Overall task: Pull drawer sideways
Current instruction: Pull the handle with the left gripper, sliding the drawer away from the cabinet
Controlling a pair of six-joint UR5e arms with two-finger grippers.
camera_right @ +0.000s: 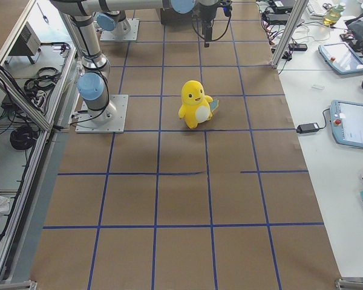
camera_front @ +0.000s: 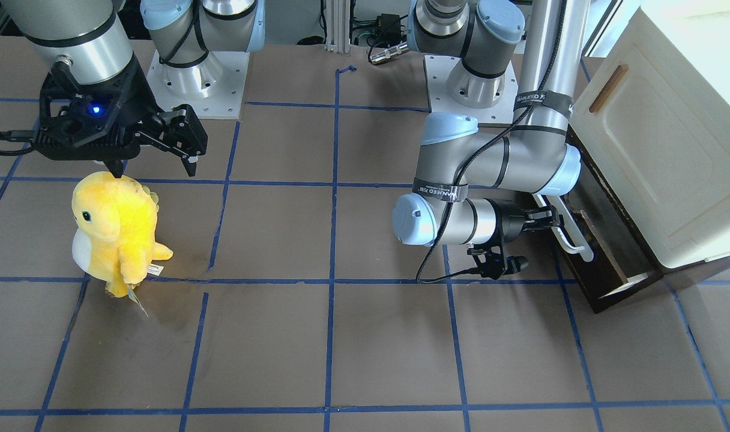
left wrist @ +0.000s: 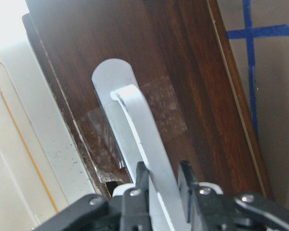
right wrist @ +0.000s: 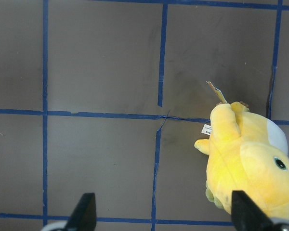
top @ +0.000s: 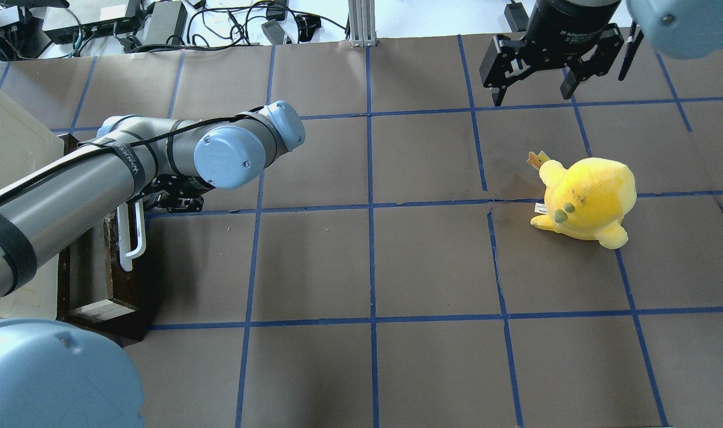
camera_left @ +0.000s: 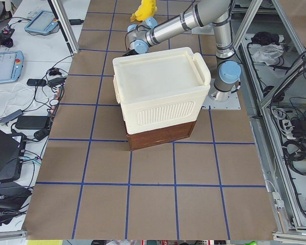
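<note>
The drawer (camera_front: 608, 270) has a dark brown wooden front and a long white bar handle (camera_front: 572, 234). It sits at the bottom of the cream-white cabinet (camera_front: 659, 138) and stands partly out, with its pale interior (top: 91, 270) showing in the overhead view. My left gripper (camera_front: 551, 219) is shut on the handle near its far end. In the left wrist view both fingers (left wrist: 142, 171) grip the white bar (left wrist: 144, 125) from either side. My right gripper (camera_front: 155, 162) is open and empty, hovering above the yellow plush.
A yellow plush toy (camera_front: 116, 231) stands upright on the brown table, under my right gripper; it also shows in the right wrist view (right wrist: 250, 163). The cabinet (camera_left: 158, 87) stands at the table's end on my left. Blue tape lines grid the table.
</note>
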